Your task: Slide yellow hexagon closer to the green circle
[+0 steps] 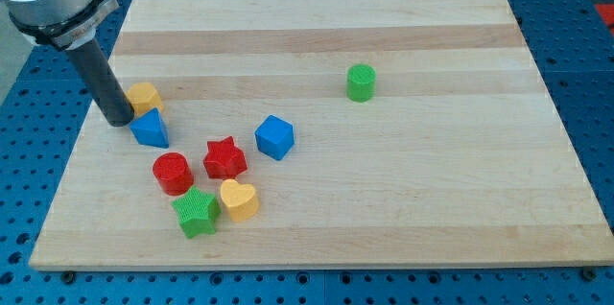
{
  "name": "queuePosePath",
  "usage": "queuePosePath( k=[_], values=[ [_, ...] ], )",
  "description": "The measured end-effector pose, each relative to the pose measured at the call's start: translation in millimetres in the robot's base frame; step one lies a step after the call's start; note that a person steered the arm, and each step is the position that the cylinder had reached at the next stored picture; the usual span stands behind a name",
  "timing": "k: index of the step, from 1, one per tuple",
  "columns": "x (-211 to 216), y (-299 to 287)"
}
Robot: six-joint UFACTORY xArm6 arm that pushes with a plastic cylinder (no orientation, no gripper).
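The yellow hexagon sits near the left edge of the wooden board. My tip rests on the board just left of it, touching or nearly touching its left side. The green circle stands far off to the right, in the upper middle of the board. The blue triangle lies directly below the yellow hexagon and right of my tip.
A red circle, a red star, a blue cube, a green star and a yellow heart cluster at the lower left. The board's left edge is close to my tip.
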State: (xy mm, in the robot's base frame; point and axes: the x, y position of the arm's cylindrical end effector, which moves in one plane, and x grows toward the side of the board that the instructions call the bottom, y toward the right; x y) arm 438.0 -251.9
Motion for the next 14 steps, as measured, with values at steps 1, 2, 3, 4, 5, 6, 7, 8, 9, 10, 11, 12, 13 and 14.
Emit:
queuePosePath(
  k=[1,2,3,4,5,6,7,8,9,10,11,12,13,14],
  values=[
    [0,-12],
    [0,-13],
    [0,-10],
    [-10,7],
    [-29,42],
    [-35,54],
    [-34,35],
    [-37,8],
    [-53,19],
    [-81,70],
    [-109,142],
    [-121,153],
    [-121,107],
    [-101,63]
  ],
)
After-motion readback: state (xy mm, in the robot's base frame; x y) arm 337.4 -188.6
